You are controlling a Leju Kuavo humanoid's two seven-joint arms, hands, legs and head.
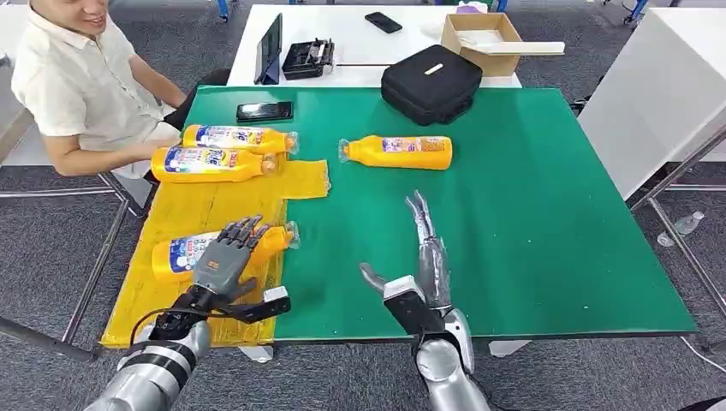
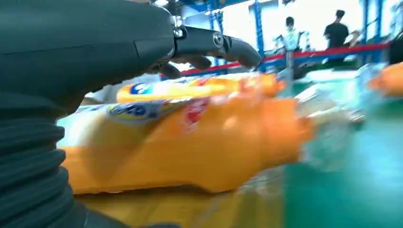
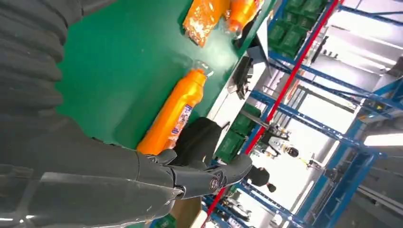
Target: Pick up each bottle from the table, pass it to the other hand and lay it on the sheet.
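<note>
The landmark here is the yellow sheet (image 1: 197,257) spread over the left part of the green table (image 1: 514,240). Three orange bottles are lying on it: two (image 1: 240,138) (image 1: 210,164) side by side at the sheet's far end, right by the arm of a person in a cream shirt (image 1: 81,81), and a third bottle (image 1: 184,253) at the near end with its clear cap poking over the sheet's right edge. The left hand (image 1: 224,261) hovers above that near bottle, fingers reaching toward its capped end. The left wrist view is pretty blurry, but the hand is open and not gripping it.

The fourth bottle (image 1: 398,151) lies off the sheet, on bare green to the right of its far corner, cap pointing back at the sheet. The right hand (image 1: 424,257) is well right of the sheet and nearer than that bottle, fingers straight and spread, thumb out, holding nothing.

Beyond the sheet's far end there's a black phone (image 1: 264,110) on the green, and further right a black zip case (image 1: 431,83) straddling the table's back edge. Behind that, a white table (image 1: 342,34) carries a cardboard box (image 1: 481,41), a black tray (image 1: 308,58) and another phone (image 1: 383,22).
</note>
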